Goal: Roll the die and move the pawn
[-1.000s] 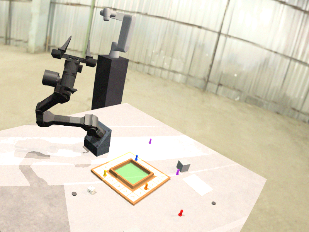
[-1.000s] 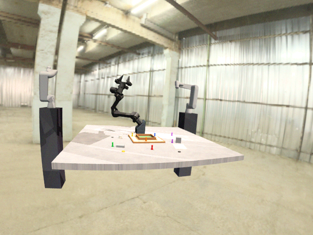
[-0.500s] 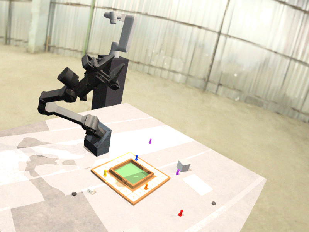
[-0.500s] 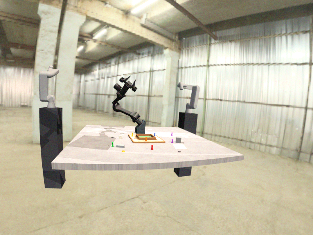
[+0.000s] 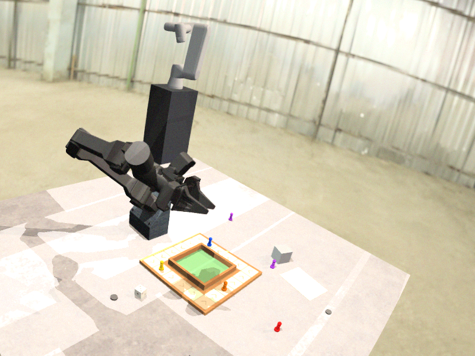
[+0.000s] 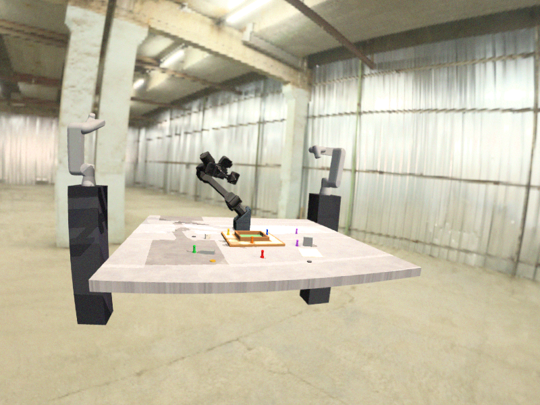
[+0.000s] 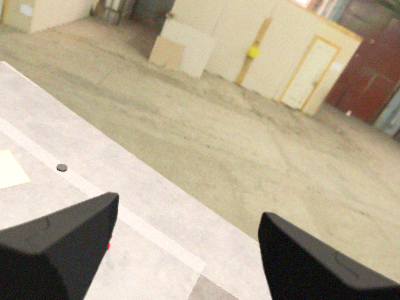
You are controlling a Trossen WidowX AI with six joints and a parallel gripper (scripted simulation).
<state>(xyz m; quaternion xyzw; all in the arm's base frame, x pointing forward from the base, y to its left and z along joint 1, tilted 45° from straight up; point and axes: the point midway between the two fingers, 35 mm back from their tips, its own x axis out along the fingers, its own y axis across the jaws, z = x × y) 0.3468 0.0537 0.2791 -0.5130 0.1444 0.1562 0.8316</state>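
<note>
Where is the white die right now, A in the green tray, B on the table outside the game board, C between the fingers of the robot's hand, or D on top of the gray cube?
B: the white die sits on the table, off the edge of the game board on the yellow pawn's side.
</note>
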